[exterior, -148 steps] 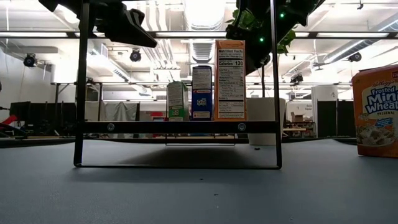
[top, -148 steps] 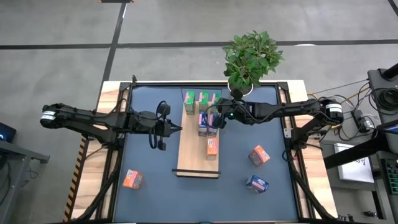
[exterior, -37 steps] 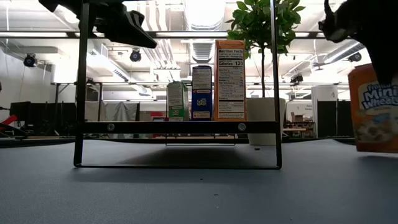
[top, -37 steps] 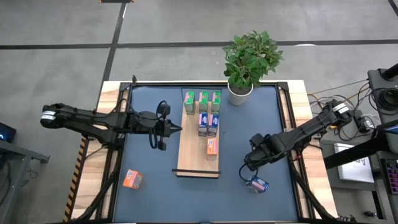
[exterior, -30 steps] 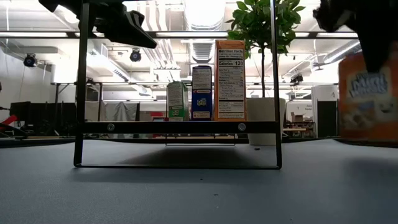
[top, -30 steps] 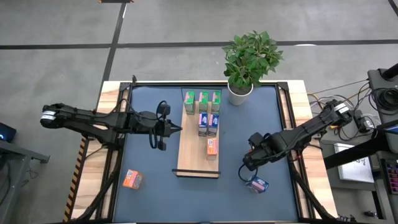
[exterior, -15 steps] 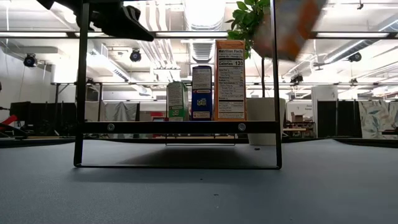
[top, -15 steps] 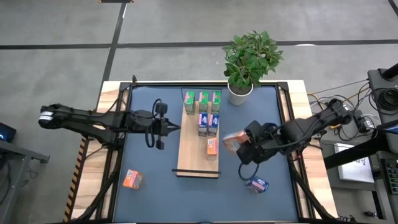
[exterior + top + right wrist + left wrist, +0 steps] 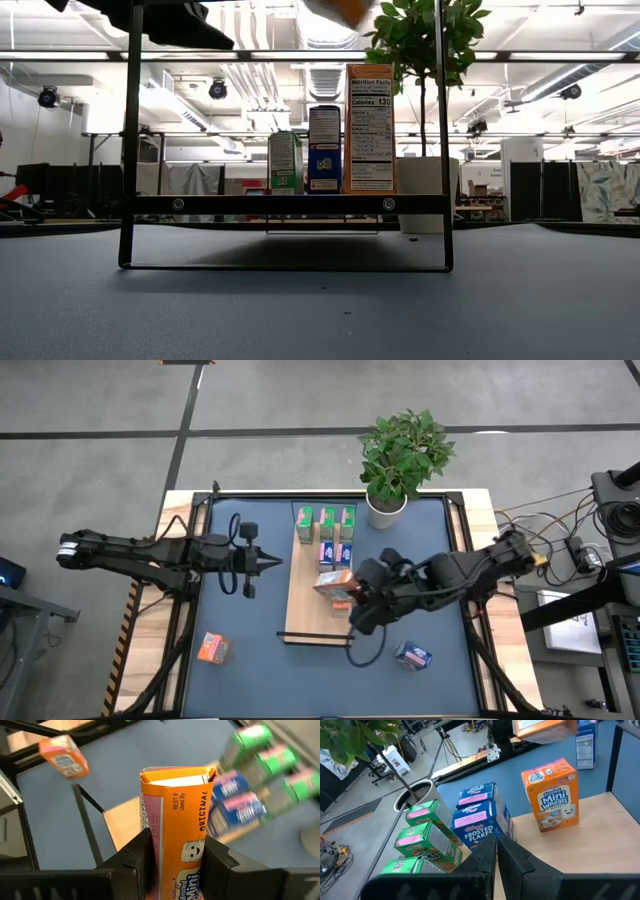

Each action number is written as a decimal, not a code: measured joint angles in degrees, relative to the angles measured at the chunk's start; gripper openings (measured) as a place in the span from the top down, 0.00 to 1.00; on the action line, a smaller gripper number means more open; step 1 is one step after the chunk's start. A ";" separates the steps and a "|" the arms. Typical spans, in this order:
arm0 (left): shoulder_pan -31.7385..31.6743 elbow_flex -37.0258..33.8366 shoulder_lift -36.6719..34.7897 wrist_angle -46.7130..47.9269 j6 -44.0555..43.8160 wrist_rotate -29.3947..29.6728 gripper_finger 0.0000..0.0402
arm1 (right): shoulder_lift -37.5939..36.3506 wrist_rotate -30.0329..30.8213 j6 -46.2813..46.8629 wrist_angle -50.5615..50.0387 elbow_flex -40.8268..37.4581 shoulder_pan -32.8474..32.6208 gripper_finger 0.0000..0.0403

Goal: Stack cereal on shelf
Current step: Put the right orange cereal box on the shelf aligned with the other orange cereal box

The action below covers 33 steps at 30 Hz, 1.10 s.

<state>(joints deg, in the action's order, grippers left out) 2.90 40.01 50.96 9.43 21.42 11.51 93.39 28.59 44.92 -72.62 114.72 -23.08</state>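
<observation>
The shelf is the light-wood board at the table's middle. On it stand three green boxes, two blue boxes and an orange box. My right gripper is shut on another orange cereal box, held above the board's middle. That box also shows in the right wrist view. My left gripper is shut and empty, just left of the board. A blue box and an orange box lie on the mat. My right gripper pinches the orange box between its two fingers, one on each of two opposite sides, below the box's top flap. The arm reaches in from the table's right. The box is lifted clear, above the board and the boxes on it.
A potted plant stands at the far edge, right of the board. In the low view the shelf's dark frame carries the boxes, and my left arm hangs above its left post. Bare mat lies at the near side.
My right gripper has lifted the orange box off the mat at the right and carried it up and toward the table's left, to above the board's middle. My left gripper has drawn back a little toward the left edge.
</observation>
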 joint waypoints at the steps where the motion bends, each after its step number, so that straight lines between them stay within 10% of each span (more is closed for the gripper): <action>1: 0.02 0.00 -0.16 -0.01 -0.08 0.00 1.00 | 1.49 -0.02 -2.04 0.00 2.23 0.39 0.71; 12: 0.02 0.00 -0.48 0.03 -1.74 0.00 1.00 | 14.95 -6.14 -19.32 -0.71 16.38 7.38 0.71; 33: 0.01 -0.02 -1.60 1.52 -3.97 0.02 1.00 | 27.67 -17.09 -31.23 -2.03 17.07 14.78 0.69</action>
<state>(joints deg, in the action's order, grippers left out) 2.91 39.99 49.36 10.95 17.45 11.53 121.06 11.51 13.69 -74.65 131.79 -8.29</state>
